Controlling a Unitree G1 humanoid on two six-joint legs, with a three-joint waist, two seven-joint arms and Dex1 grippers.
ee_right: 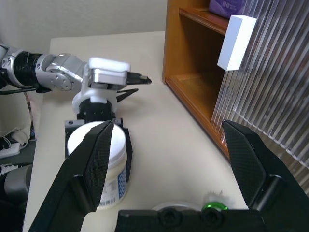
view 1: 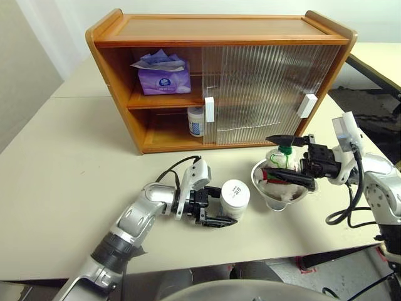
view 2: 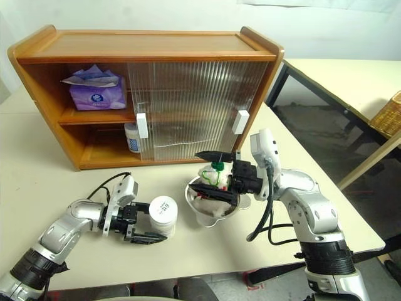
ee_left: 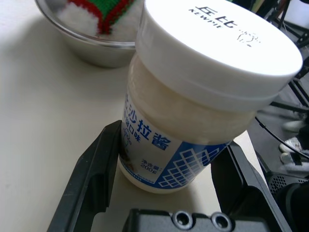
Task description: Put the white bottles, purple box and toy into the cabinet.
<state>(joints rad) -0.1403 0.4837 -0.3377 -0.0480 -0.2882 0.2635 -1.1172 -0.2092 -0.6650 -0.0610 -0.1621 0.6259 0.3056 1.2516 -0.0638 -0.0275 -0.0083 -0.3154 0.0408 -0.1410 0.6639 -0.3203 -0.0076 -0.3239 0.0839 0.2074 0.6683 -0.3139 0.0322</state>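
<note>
1. Left gripper (view 1: 227,212) has its two black fingers either side of the white bottle (view 1: 235,198), partly drawn in around the lower body; whether they press on it yet I cannot tell.
2. That bottle stands upright on the bench (view 1: 62,182), long axis vertical, lid up, just beside the metal bowl (view 1: 266,198); the left arm is plainly the nearer one.
3. From the bottle, the cabinet (view 1: 219,28) opening lies beyond and slightly to the left; the second white bottle (view 1: 195,121) is on the lower shelf and the purple box (view 1: 164,79) on the upper.
4. Right gripper (view 1: 289,158) is wide open and empty, one finger above and one below the toy (view 1: 281,164) in the bowl.
</note>
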